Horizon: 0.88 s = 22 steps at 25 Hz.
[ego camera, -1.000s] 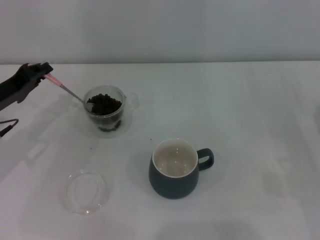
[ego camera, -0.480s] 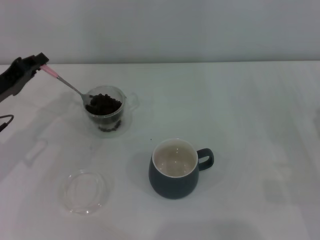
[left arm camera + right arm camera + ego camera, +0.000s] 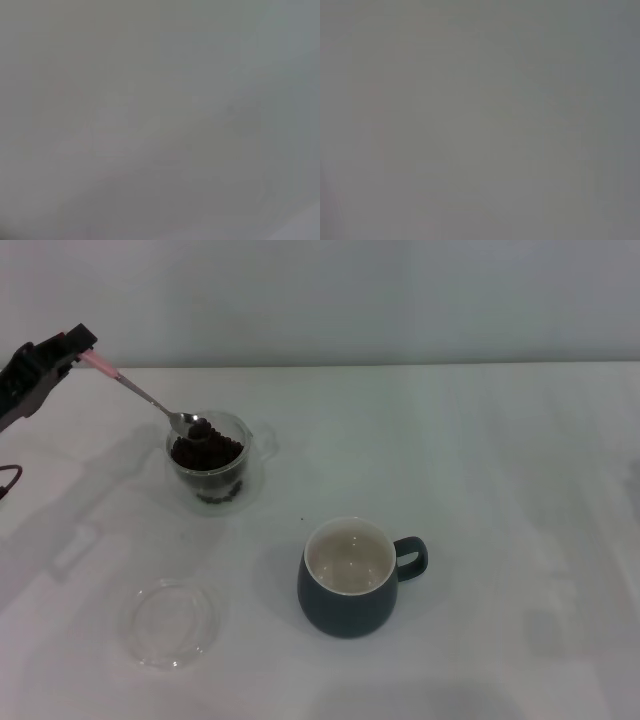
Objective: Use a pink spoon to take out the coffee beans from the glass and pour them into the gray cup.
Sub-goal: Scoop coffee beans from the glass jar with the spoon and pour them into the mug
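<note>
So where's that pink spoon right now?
In the head view, the pink spoon is on the robot's left, held by the left gripper, its bowl carrying coffee beans just above the glass.

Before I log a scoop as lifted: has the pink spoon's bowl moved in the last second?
Yes. The pink spoon, held by the left gripper, has risen: its bowl now sits above the rim of the glass, carrying a few coffee beans.

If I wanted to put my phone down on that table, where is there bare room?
The whole stretch right of the gray cup looks bare, as does the strip between it and the table's far edge. The left is crowded: the glass, the pink spoon held over it by the left end effector, and a clear round dish nearer the front.
</note>
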Tool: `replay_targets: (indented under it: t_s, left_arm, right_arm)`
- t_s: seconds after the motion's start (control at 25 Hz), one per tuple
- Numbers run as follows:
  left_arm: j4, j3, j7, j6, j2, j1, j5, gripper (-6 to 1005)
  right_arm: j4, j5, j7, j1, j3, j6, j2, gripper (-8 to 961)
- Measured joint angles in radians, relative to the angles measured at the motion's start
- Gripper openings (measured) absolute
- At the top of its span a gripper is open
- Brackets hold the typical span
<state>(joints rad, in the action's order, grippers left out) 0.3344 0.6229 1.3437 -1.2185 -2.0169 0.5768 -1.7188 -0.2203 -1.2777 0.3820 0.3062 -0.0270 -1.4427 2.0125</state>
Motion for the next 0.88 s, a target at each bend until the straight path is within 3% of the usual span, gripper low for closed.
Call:
replay_targets:
  t_s: [0.6,0.88]
  left_arm:
    - [-0.014,0.008,0.002,-0.173,-0.008,-0.026,0.017,128]
    - [-0.016,0.016,0.016,-0.217,-0.025,-0.013,0.066,128]
  right_arm:
    - [-0.066,-0.012,0.0,0.003,0.025,-0.086,0.0,736]
    - [-0.086,-0.012,0.0,0.0,0.05,-0.116,0.0,736]
